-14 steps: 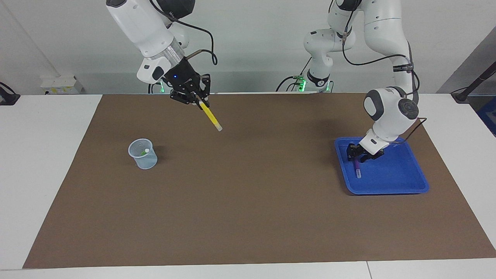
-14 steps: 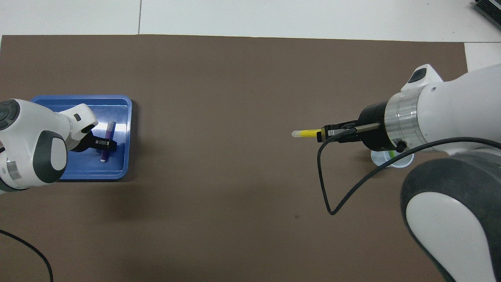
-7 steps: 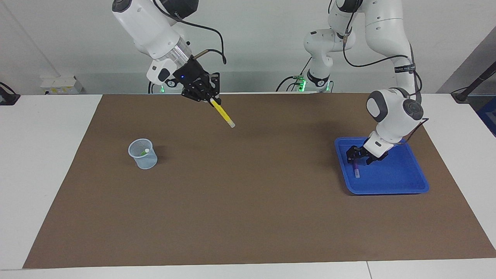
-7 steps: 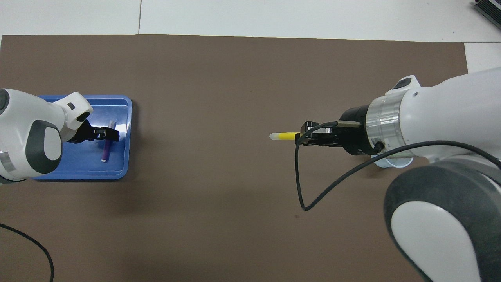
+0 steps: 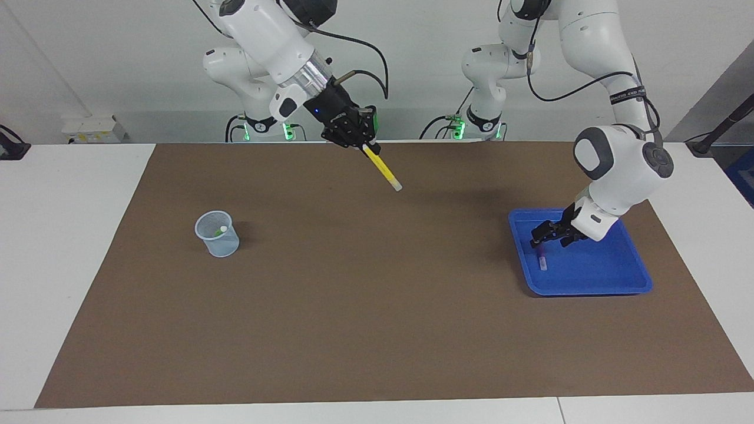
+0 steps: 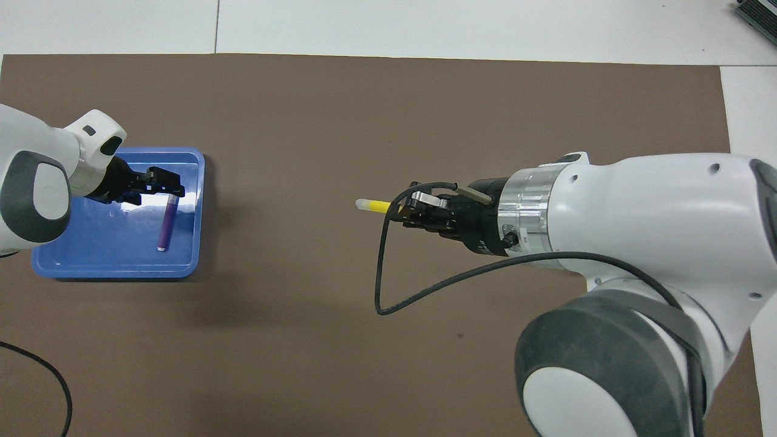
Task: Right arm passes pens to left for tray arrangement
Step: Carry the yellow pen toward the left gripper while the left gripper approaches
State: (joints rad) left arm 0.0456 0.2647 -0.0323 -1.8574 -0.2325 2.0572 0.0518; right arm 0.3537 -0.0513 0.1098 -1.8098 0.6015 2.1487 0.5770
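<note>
Two claws are mine. My right claw [image 5: 366,145] is up in the air over the middle of the brown mat [image 5: 377,330], clenched on the yellow pen [image 5: 383,169]. I grip that pen by its top end, so it slants down and away from my fingers, with its whitish tip lowest and pointing toward my left arm's end of the table.

My left claw [image 5: 545,235] hangs low over the blue tray [image 5: 595,282], which sits at my left arm's end of the mat. Its fingers are spread apart and grip nothing. The purple pen [image 6: 167,223] lies flat in the tray, just under and beside the claw, near the tray's rim that faces the middle of the table; I cannot tell whether a fingertip touches it.

At my right arm's end of the mat stands a small pale-blue cup [image 5: 218,234], upright, well apart from both claws. Something green [image 5: 218,232] with a whitish tip shows inside it, most likely the third pen.
</note>
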